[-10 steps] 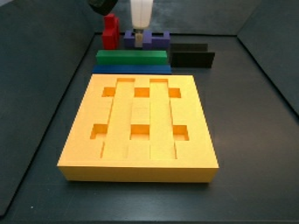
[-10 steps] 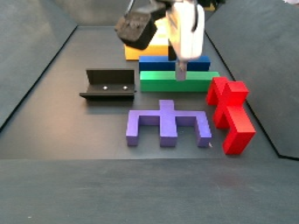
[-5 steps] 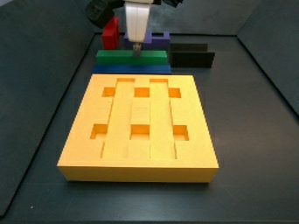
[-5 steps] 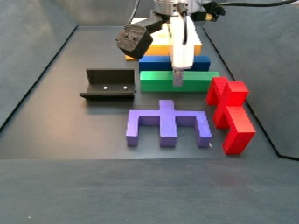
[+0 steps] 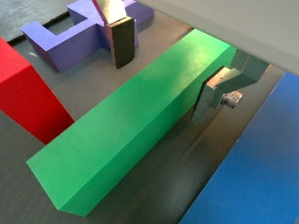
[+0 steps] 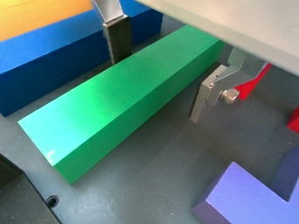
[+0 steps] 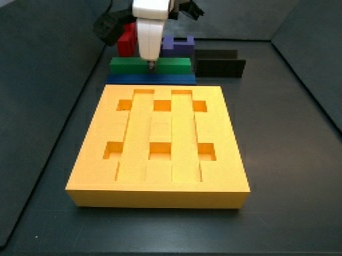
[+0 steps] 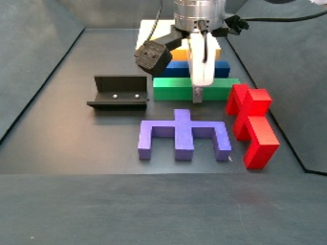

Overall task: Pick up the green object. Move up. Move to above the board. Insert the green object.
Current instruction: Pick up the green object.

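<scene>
Wrist views: the gripper (image 5: 173, 70) straddles the green bar (image 5: 135, 118), one of its fingers (image 5: 121, 44) on each long side, the bar between them.
Fingers: apart; a gap shows between each pad and the bar's side in both wrist views, so nothing is clamped yet.
Green bar: flat on the desk (image 8: 76, 134), beside the blue bar (image 6: 52, 52), which lies between it and the board (image 7: 160, 145); in a side view the green bar (image 8: 173, 89) also has the red block (image 8: 251, 120) near one end.
Change: the gripper (image 8: 200, 96) has come down from above the bar to its level over the last second; a second ago it hung higher and nearer the purple piece (image 8: 185, 135).
Meaning: by my reading the descent for the pick is about done, and closing on the bar is what remains before lifting.
Board: well clear of the gripper in a side view, its grooves and holes empty.
Fixture: (image 8: 119, 94) apart from the bar, untouched.
</scene>
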{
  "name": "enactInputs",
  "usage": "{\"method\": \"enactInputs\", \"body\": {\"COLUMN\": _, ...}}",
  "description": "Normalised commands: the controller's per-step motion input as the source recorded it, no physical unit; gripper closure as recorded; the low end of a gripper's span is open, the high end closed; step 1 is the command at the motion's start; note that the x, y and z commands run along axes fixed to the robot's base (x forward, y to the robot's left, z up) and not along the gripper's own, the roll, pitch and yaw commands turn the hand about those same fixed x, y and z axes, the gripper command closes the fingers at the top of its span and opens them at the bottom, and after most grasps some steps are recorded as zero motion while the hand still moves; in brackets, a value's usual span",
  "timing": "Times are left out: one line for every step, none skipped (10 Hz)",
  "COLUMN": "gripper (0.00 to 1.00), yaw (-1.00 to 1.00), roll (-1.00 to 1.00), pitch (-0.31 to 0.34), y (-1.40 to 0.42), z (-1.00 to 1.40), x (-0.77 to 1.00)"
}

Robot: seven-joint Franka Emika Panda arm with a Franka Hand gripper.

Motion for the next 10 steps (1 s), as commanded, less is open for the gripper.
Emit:
{"method": "enactInputs", "body": {"gripper": 0.0, "yaw": 0.0, "roll": -0.04, "pitch": 0.0, "y": 0.0, "z": 0.0, "x": 0.07}}
{"method": "enactInputs", "body": {"gripper": 0.0, "yaw": 0.0, "roll": 0.0, "pitch": 0.0, "y": 0.0, "z": 0.0, "x": 0.0}}
{"method": "enactInputs", "body": {"gripper": 1.0, "yaw": 0.0, "roll": 0.0, "pitch": 0.0, "y": 0.0, "z": 0.0, "x": 0.0}}
{"method": "enactInputs", "body": {"gripper": 1.0, "yaw": 0.0, "roll": 0.0, "pitch": 0.0, "y": 0.0, "z": 0.0, "x": 0.0}}
{"method": "enactInputs", "body": {"gripper": 1.0, "yaw": 0.0, "roll": 0.0, "pitch": 0.0, "y": 0.0, "z": 0.0, "x": 0.0}}
{"method": "enactInputs", "body": {"gripper": 1.0, "yaw": 0.0, "roll": 0.0, "pitch": 0.0, "y": 0.0, "z": 0.0, "x": 0.0}}
{"method": "enactInputs", "body": {"gripper": 1.0, "yaw": 0.0, "roll": 0.0, "pitch": 0.0, "y": 0.0, "z": 0.0, "x": 0.0}}
{"method": "enactInputs", "body": {"gripper": 1.0, "yaw": 0.0, "roll": 0.0, "pitch": 0.0, "y": 0.0, "z": 0.0, "x": 0.0}}
{"method": "enactInputs", "body": {"gripper": 1.0, "yaw": 0.0, "roll": 0.0, "pitch": 0.0, "y": 0.0, "z": 0.0, "x": 0.0}}
{"method": "enactInputs", "body": {"gripper": 1.0, "yaw": 0.0, "roll": 0.0, "pitch": 0.0, "y": 0.0, "z": 0.0, "x": 0.0}}
